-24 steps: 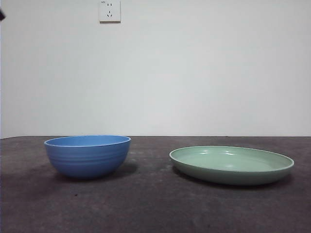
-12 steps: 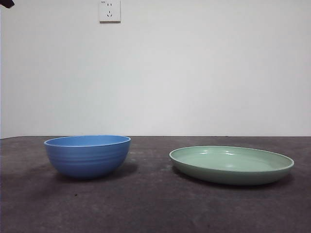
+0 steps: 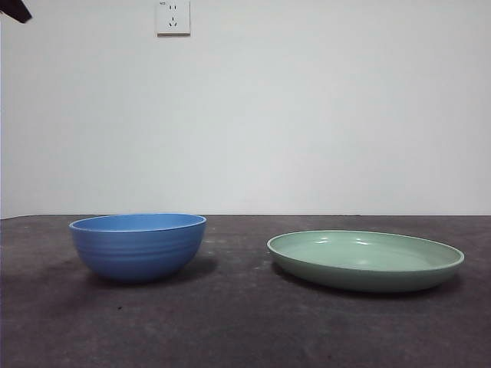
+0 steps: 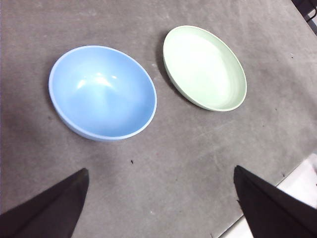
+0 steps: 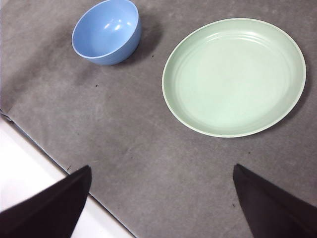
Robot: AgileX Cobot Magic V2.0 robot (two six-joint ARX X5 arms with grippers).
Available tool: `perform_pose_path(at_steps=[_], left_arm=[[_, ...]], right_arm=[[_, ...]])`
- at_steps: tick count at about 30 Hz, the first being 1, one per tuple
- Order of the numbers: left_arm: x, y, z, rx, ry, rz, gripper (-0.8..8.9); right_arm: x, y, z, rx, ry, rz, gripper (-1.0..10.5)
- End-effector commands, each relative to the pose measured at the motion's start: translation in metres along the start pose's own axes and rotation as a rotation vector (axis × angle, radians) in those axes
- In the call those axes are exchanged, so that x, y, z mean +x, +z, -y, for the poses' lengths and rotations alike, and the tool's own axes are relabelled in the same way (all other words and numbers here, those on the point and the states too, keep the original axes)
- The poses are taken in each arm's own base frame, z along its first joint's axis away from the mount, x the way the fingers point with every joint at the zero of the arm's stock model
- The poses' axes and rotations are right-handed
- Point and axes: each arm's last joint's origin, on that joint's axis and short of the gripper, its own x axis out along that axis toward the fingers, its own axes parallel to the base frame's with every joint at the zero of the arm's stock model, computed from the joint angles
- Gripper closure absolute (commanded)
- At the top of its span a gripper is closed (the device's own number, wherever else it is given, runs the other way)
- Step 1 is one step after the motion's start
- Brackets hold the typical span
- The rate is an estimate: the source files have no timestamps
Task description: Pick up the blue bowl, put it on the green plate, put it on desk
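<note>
Below the left hand [image 4: 158,208], blue bowl [image 4: 102,92].

White wall socket [image 3: 173,17] sits high on a plain off-white wall [image 3: 322,115], left of centre, w/ small dark slots on its face. Wall fills the backdrop above the far edge of the dark surface. In both wrist views a pale white strip of floor [image 5: 29,158] shows past the surface's edge.
</note>
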Motion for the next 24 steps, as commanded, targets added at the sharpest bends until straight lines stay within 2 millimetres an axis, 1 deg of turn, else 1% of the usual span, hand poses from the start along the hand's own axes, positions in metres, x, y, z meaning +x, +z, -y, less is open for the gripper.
perform_pose_path(at_steps=[1,4,10,14,17,20,24], left_arm=[[0.004,0.010,0.000,-0.020,-0.004,0.015,3.49],[0.013,0.019,-0.004,-0.019,0.019,-0.006,3.49],[0.037,0.048,-0.008,-0.010,0.135,-0.068,3.49],[0.059,0.069,-0.011,0.001,0.203,-0.117,3.55],[0.079,0.081,-0.017,0.006,0.270,-0.163,3.60],[0.099,0.087,-0.026,0.015,0.305,-0.211,3.75],[0.124,0.087,-0.039,0.010,0.347,-0.278,3.80]], right_arm=[[-0.003,0.005,-0.002,-0.006,0.004,0.019,4.9],[-0.003,0.005,-0.002,-0.006,0.004,0.019,4.9],[-0.003,0.005,-0.002,-0.007,0.004,0.020,4.9],[-0.003,0.005,-0.002,-0.010,0.004,0.024,4.9],[-0.003,0.005,-0.002,-0.010,0.004,0.024,4.9],[-0.003,0.005,-0.002,-0.010,0.004,0.025,4.9],[-0.003,0.005,-0.002,-0.010,0.004,0.025,4.9]])
